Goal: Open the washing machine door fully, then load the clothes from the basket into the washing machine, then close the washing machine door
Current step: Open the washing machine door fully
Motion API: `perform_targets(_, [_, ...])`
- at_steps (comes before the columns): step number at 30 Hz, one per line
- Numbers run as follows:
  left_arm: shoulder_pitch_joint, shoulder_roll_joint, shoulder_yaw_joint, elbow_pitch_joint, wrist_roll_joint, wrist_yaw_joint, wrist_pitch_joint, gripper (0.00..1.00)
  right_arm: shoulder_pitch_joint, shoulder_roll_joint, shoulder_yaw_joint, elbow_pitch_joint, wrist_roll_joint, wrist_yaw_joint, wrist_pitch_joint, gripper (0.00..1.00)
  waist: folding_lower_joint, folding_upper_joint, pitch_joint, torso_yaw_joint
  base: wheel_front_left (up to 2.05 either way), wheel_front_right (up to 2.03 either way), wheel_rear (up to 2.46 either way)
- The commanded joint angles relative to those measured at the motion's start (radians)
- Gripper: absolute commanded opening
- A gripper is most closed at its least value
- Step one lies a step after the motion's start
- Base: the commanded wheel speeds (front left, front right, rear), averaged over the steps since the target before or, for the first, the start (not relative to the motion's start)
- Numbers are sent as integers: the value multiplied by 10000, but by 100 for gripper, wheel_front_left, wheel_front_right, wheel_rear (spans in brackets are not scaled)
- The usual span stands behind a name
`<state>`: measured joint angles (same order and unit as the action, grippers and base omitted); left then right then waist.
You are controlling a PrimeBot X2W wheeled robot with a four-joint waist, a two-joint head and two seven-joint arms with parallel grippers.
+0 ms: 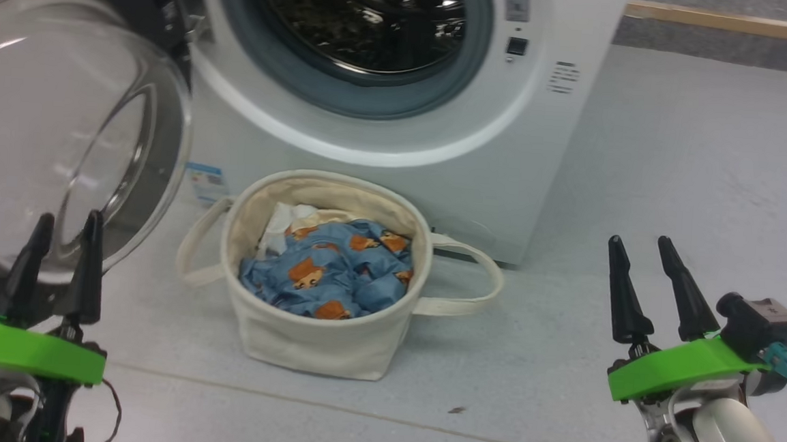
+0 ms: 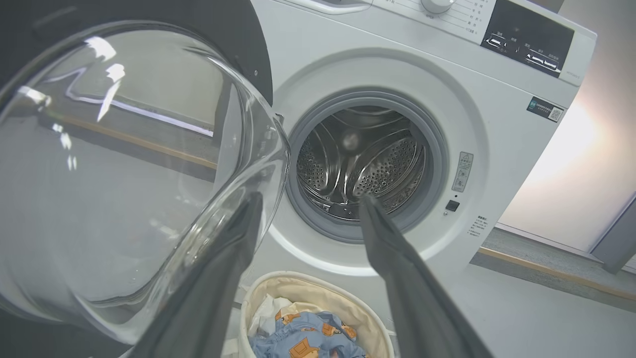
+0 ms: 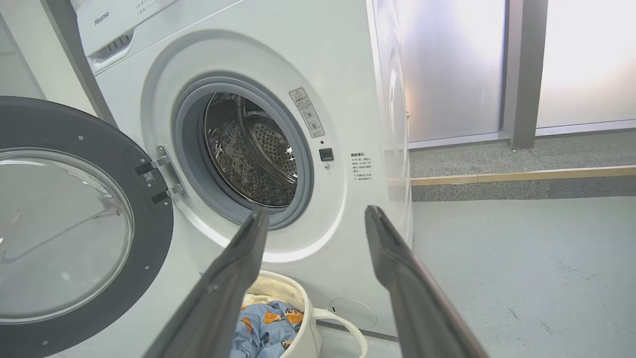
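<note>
Head view is showing the washing machine door [image 1: 64, 126] hanging far out to the robot's left, so the round hole of the washing machine [image 1: 439, 148] is standing wide open. The shiny steel drum [image 1: 372, 15] inside is looking empty, as far as the pictures are showing. That is making the first job look done.

The basket [image 1: 318, 339] is sitting on the grey floor [image 1: 675, 197] right in front of the machine, just under the hole. That spot is helping, because the clothes only need a short lift up and in. The clothes [image 1: 336, 272], blue with little orange bears, are lying crumpled inside the basket, near the top. A white bundle [image 1: 284, 218] is peeking out behind them, against the back wall of the basket.

The left gripper [image 1: 70, 216] is hanging just in front of the glass bowl of the door. Its two dark fingers are standing apart and are holding nothing. I cannot tell if a finger is brushing the glass. The right gripper [image 1: 639, 241] is hovering well off to the right of the basket, over bare floor. Its fingers are spread apart too, and nothing is sitting between them.

Both grippers are pointing toward the machine, so either one is looking ready to reach down for the bear clothes. I am guessing the loading part is coming next.
</note>
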<state>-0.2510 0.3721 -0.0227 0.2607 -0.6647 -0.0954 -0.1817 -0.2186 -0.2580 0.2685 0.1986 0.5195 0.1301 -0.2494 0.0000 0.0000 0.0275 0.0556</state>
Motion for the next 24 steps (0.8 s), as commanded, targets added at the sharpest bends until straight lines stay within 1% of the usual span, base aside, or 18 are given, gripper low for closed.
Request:
perform_targets(1, [-205,206,332,-335,12,63,-67,100,-307,-78,207,-259,68,6,-124,100,0,0,-77,-581,0,0,0])
perform_targets(11, [12,47,256,-377,3,94,-254,100,-414,-132,227,-350,109,6,-124,100,0,0,54,-1590,0,0,0])
perform_targets(16, [65,-43,131,-345,14,95,-282,100,-339,-97,110,-387,113,6,-124,100,0,0,48,-1687,0,0,0])
perform_targets(24, [155,-61,-3,-312,120,136,-347,100,-346,-162,189,-295,89,6,-124,100,0,0,58,-1516,0,0,0])
